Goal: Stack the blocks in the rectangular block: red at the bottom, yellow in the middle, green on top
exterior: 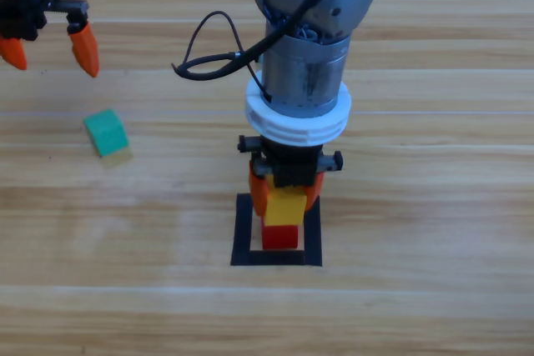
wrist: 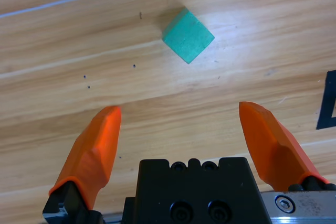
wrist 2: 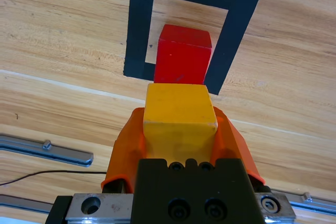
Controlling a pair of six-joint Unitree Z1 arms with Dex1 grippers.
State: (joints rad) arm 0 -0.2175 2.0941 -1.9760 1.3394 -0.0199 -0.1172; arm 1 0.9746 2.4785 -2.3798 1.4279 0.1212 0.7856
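2 arms are showing over your wooden table point(exterior: 434, 206). Your right arm is reaching down the middle, and its right gripper point(exterior: 285, 193) is pinching the yellow cube point(exterior: 284, 207) between its orange jaws. You are holding that cube over the rectangular block point(exterior: 244, 235), the black tape outline. From above it is looking like it sits right on the red cube point(exterior: 280, 237), but you cannot tell if the 2 are touching. The red cube is sitting inside the tape outline, on the bare wood. Your left gripper point(exterior: 48, 50) is waiting at the top left corner with its jaws spread wide and nothing between them. The green cube point(exterior: 106, 132) is lying alone on the table just below it, turned at a slant, well away from the outline.
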